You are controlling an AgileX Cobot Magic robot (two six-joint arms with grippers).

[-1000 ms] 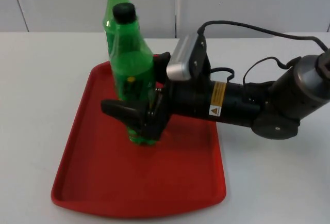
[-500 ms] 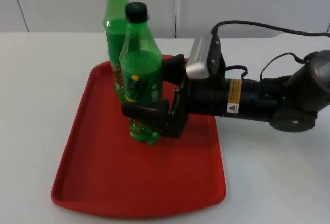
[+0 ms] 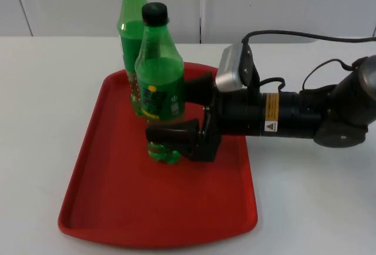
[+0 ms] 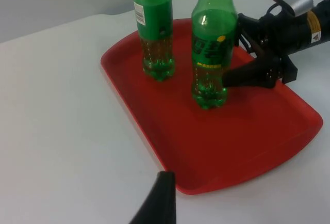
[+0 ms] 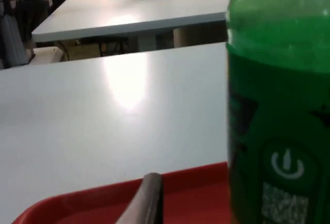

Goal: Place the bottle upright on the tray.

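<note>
Upright on the tray (image 3: 106, 208), bottle (image 3: 160, 84) between the right hand's (image 3: 176, 114) spread fingers, unclamped.

2 bottles (image 3: 159, 84) upright on tray (image 3: 117, 208).

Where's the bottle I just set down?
Top view: front bottle stands upright mid-tray, just ahead of the second bottle, with the right gripper open around it.

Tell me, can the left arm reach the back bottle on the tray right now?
Probably yes: the back bottle stands upright near the tray's edge facing the left gripper, with bare table between.
</note>
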